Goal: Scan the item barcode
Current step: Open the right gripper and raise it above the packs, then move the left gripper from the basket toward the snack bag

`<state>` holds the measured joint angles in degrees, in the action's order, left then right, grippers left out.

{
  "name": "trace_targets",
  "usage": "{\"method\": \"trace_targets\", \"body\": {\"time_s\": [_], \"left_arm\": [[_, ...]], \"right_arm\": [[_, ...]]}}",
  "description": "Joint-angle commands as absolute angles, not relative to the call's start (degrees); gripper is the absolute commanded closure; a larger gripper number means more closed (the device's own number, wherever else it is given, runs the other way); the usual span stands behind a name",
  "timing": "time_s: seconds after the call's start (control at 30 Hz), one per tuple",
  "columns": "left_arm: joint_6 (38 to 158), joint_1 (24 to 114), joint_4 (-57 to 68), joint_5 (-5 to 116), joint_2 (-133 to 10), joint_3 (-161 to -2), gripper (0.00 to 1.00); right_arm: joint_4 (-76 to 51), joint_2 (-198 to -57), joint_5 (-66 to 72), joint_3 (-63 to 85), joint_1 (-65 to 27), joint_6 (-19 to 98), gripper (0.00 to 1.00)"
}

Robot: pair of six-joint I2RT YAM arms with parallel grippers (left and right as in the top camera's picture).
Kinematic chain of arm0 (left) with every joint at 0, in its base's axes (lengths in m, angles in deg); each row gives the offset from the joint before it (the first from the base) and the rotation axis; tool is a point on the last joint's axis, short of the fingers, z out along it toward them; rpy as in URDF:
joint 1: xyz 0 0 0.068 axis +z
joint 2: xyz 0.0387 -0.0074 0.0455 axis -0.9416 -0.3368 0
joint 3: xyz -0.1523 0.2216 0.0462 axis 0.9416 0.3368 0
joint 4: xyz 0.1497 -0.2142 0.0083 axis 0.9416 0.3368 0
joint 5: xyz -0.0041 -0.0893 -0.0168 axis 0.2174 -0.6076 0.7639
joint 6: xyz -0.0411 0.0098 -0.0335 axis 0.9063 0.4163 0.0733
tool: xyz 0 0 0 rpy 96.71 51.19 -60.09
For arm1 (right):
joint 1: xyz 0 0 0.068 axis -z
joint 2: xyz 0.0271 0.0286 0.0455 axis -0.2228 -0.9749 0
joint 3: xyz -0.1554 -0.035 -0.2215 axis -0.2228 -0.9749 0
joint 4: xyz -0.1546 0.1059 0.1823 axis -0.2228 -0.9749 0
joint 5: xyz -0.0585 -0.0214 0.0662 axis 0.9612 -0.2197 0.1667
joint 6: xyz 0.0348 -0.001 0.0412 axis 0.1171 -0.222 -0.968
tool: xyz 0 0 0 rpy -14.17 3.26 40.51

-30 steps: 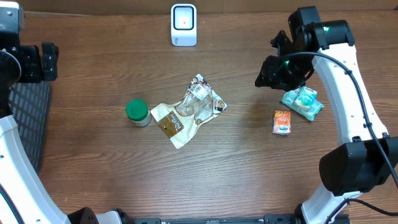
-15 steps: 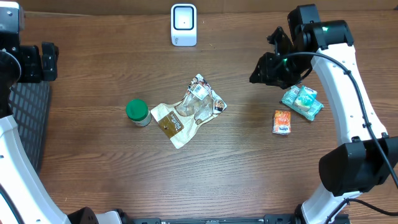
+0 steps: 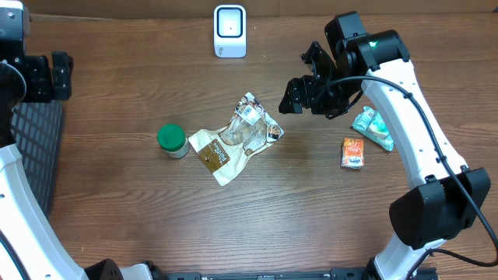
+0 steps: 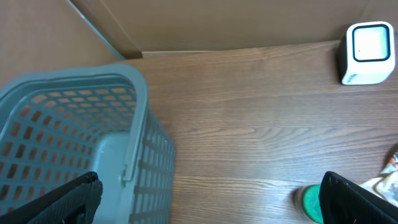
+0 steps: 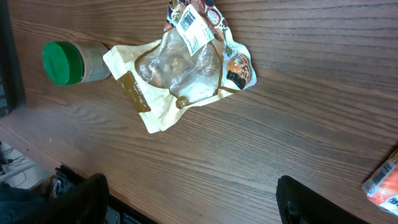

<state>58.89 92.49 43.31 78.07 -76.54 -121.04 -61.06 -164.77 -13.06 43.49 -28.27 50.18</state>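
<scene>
With the right fingers (image 5: 87, 200) spread and empty near the crumpled clear pouch (image 3: 241, 136) lying in the middle of the tabletop (image 3: 140, 218), the arm could pinch only slack film and lose it, or crease the barcode label (image 5: 194, 25) before the scanner (image 3: 229, 31) reads it.

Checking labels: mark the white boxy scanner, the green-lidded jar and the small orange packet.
White boxy scanner (image 3: 229, 25): overhead view, middle of its front window.
Green-lidded jar (image 3: 170, 138): overhead view, on the lid.
Small orange packet (image 3: 352, 152): overhead view, centre of its face.

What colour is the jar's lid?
The lid is green; the right wrist view shows it best.
</scene>
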Motion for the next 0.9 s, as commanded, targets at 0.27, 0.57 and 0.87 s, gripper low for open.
{"method": "trace_targets", "body": {"time_s": [0.27, 0.57, 0.87], "left_arm": [[68.8, 92.7, 49.0, 50.2, -77.4, -121.1, 0.02], [69.9, 76.6, 50.5, 58.5, -84.8, -116.6, 0.96], [69.9, 62.5, 50.7, 69.9, -99.5, -116.3, 0.96]], "right_arm": [[-62.6, -163.7, -11.4, 43.2, -28.2, 50.3, 0.14], [-62.9, -163.7, -11.3, 43.2, -28.2, 50.3, 0.19], [-70.2, -162.8, -9.6, 50.0, -18.2, 50.2, 0.37]]}}
